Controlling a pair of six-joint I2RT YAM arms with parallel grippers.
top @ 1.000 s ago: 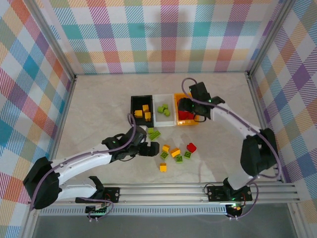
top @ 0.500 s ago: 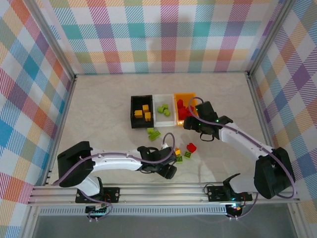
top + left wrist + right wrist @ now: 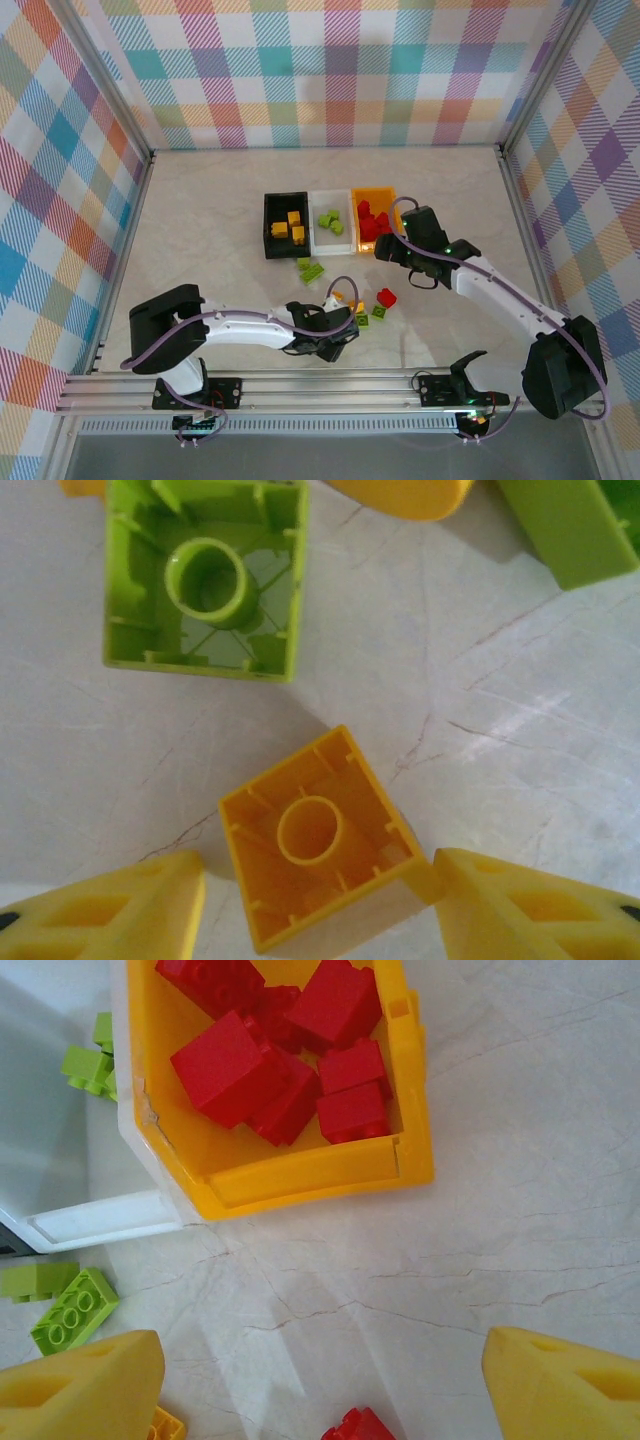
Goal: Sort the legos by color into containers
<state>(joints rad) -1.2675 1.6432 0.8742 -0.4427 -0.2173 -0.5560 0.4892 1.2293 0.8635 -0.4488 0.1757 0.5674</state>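
Left hand (image 3: 318, 865) narrowed around a yellow-orange lego (image 3: 315, 845); right hand (image 3: 322, 1345) spread wide by the orange bin (image 3: 300, 1175).
Near the desk's (image 3: 480, 730) 6 o'clock edge, the upturned yellow-orange lego is flanked by the left fingers: one is touching its corner, the other is just beside it, so no firm grip is seen. An upturned green lego (image 3: 205, 575) lies at its 11 o'clock. Farther out, a loose red lego (image 3: 386, 297) is seen at 2 o'clock of the left hand. The empty right hand is held at 5 o'clock of the orange bin, which is filled with red legos (image 3: 240, 1065). The white bin (image 3: 332, 240) holds green legos and the black bin (image 3: 271, 212) yellow-orange ones, at its 9 o'clock.
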